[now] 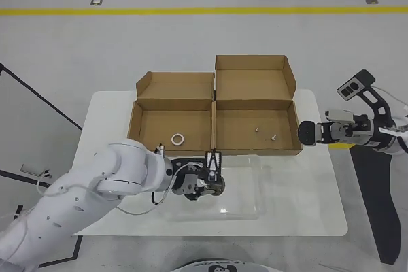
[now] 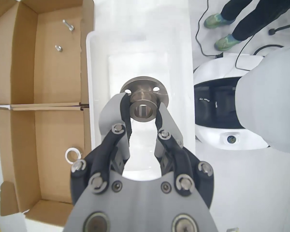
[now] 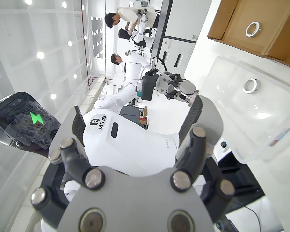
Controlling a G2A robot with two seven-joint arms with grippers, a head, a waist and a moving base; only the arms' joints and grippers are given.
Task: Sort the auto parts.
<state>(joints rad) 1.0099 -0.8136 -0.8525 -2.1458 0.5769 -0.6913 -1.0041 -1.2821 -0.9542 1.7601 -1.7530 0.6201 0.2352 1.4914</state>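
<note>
Flanged metal hub (image 2: 145, 86): clamped by its collar in my left gripper (image 2: 142, 103), held over the clear plastic bin (image 2: 91, 73) just in front of the two cardboard boxes. Status, judged from layout: partly sorted. L box (image 1: 139, 126) holds one white ring (image 1: 179, 139); R box (image 1: 289, 126) holds two small fasteners (image 1: 257, 128), (image 1: 273, 136). Remaining: hub not yet dropped, dest. box cannot be told; one more ring (image 3: 250, 85) lies in the bin. Est. two placements left, poss. more if parts are hidden under my hand. My right gripper (image 3: 137, 112): jaws apart, empty, parked beside the outer end of the R box. Surface: white table (image 1: 313, 217) carrying bin and boxes. Room: pale grey floor w/ yellow line (image 1: 190, 11); dark cabinet (image 3: 183, 13) behind.
</note>
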